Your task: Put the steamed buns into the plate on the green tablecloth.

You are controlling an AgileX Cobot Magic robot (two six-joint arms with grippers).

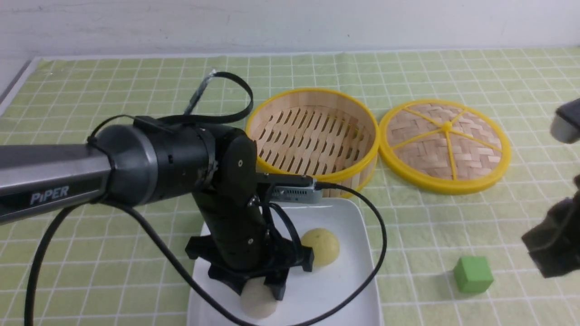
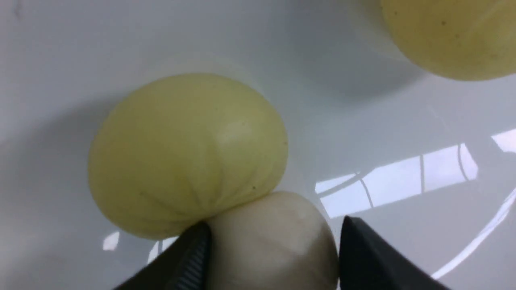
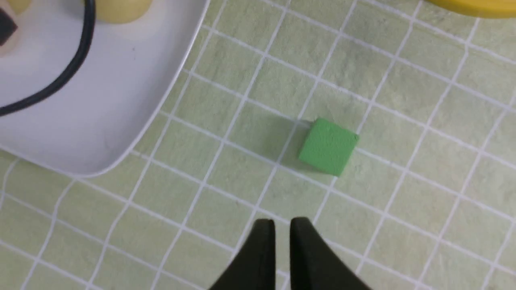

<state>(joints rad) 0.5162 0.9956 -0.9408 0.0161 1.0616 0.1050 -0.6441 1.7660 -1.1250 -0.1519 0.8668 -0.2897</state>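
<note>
The white square plate (image 1: pixel 346 222) lies on the green tablecloth (image 1: pixel 136 81) in front of me. My left gripper (image 1: pixel 263 290) points down into it and is open around the off-white bun (image 1: pixel 257 302), which rests on the plate. In the left wrist view the off-white bun (image 2: pixel 270 241) sits between both fingers, touching a pale yellow bun (image 2: pixel 187 155). A second yellow bun (image 2: pixel 447 36) lies apart on the plate (image 2: pixel 80 48); it also shows in the front view (image 1: pixel 321 246). My right gripper (image 3: pixel 282 225) is shut and empty above the cloth at the right (image 1: pixel 553 258).
The round bamboo steamer basket (image 1: pixel 312 136) stands empty behind the plate, its woven lid (image 1: pixel 446 145) flat to its right. A green cube (image 1: pixel 473 274) lies on the cloth right of the plate, just ahead of the right gripper (image 3: pixel 328 146). A cable hangs over the plate.
</note>
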